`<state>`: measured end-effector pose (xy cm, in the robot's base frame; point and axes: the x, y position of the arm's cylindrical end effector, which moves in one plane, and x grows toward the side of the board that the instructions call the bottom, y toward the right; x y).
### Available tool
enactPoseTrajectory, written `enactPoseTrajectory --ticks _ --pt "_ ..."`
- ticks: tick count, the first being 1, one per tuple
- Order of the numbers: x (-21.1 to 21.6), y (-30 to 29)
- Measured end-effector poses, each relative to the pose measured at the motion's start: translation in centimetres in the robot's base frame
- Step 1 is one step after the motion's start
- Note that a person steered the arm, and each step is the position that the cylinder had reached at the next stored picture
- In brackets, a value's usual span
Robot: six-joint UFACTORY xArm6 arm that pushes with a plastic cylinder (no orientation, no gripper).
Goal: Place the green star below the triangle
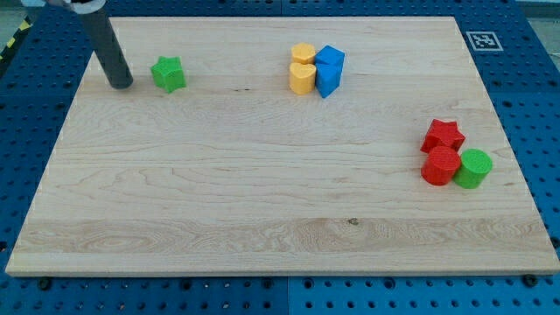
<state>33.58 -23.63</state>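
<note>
The green star (168, 74) lies near the board's top left. My tip (122, 85) rests on the board just left of the star, a small gap apart. The dark rod rises from it toward the view's top left. A blue block (329, 70), which may be the triangle, stands at the top middle, touching a yellow block (303, 69) on its left. Its exact shape is hard to make out.
A red star (443, 135), a red cylinder (440, 165) and a green cylinder (474, 168) cluster at the right edge of the wooden board (262, 192). A fiducial marker (483, 39) sits at the board's top right corner. Blue perforated table surrounds the board.
</note>
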Motion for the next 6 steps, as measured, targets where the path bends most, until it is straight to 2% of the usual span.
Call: enactPoseTrajectory --ticks 1,3,4,5,6 --pt "-1.1 1.5" --pt "1.5 9.5" --pt "-0.8 8.3" --pt "-1.1 9.8" --pt "3.8 14.6"
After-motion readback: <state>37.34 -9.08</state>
